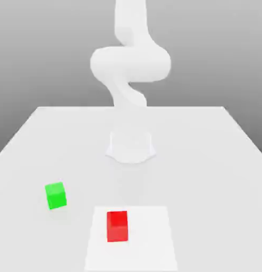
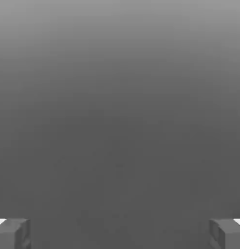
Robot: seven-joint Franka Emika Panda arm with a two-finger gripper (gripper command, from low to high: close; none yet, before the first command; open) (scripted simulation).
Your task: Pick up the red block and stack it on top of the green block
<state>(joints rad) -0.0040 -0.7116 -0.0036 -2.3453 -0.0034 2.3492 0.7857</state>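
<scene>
From the exterior view, my arm point(image 1: 130, 64) rises from its round base point(image 1: 130, 146) at the middle of the white table point(image 1: 207, 159). The red block point(image 1: 117, 226) sits on a lighter square patch point(image 1: 154, 239) near the front edge, well out from my base and almost straight ahead of it. The green block point(image 1: 56, 195) lies apart from the red one, toward the exterior view's left and a little closer to my base. Both blocks rest flat on the table, untouched.

In the hand view, my gripper point(image 2: 120, 233) stands spread wide, one fingertip point(image 2: 12, 233) at each corner, with nothing between them but plain grey.
</scene>
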